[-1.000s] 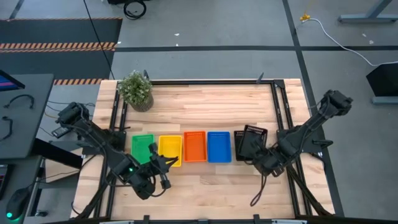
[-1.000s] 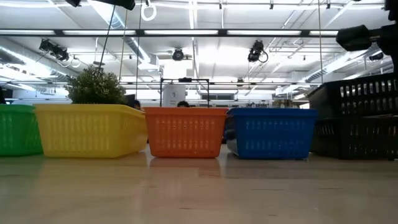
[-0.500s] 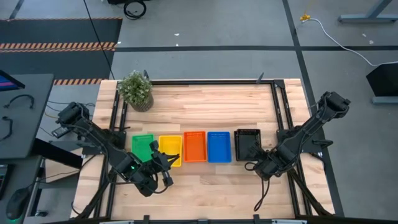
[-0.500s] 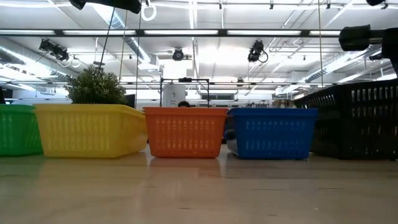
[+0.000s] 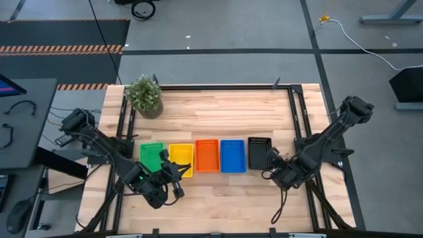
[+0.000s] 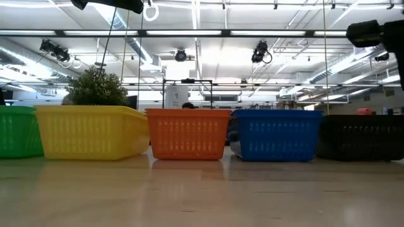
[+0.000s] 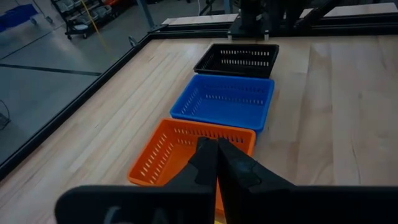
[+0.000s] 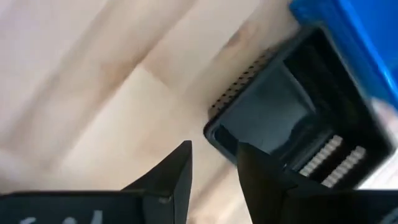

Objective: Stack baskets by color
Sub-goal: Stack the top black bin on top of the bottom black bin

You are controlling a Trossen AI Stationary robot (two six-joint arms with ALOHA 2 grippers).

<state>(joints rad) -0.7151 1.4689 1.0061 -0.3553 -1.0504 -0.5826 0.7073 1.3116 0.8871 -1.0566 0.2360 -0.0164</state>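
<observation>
Five baskets stand in a row on the wooden table: green (image 5: 151, 157), yellow (image 5: 180, 158), orange (image 5: 207, 155), blue (image 5: 232, 155) and black (image 5: 259, 153). The black basket (image 6: 360, 135) rests flat beside the blue one (image 6: 278, 134). My right gripper (image 8: 214, 168) stands open just above the black basket's near right corner (image 8: 217, 134), with nothing between its fingers. My left gripper (image 7: 216, 163) is shut and holds nothing. It hovers over the near edge of the yellow basket (image 5: 177, 173) and faces along the row.
A potted green plant (image 5: 144, 94) stands at the far left corner. Black frame rails (image 5: 218, 86) run along the table's far, left and right sides. Bare wood lies near the front edge (image 5: 225, 195) and behind the row (image 5: 218, 116).
The black basket, held tilted and raised above a second black basket, has levelled out and sunk into it. It now stands as low as the others. My right gripper has let go of it and stays over its near right corner.
</observation>
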